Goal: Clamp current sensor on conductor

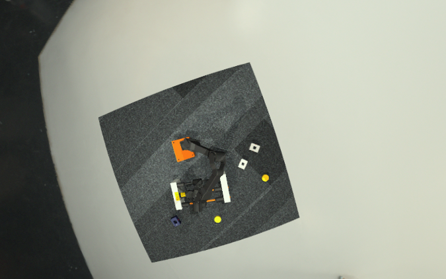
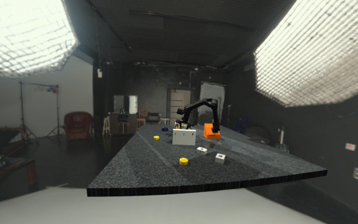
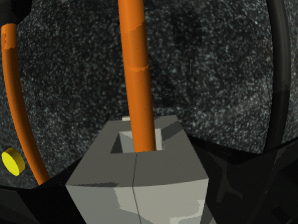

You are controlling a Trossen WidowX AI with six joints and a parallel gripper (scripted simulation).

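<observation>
Squeezing the grey sensor (image 3: pixel 172 172) round the middle orange conductor (image 3: pixel 136 65), the gripper's fingers are gripping its body; halves are meeting, latch and arrow staying unconfirmed, release still remaining

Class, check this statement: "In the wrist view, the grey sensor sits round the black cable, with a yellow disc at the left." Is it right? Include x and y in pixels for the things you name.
Not the black cable: the wrist view shows the grey sensor (image 3: pixel 137 172) round the middle orange cable (image 3: pixel 136 65). The rest stands.

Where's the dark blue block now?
In the top view, the dark blue block sits lower left on the table, just below the white panel with yellow labels.
</observation>
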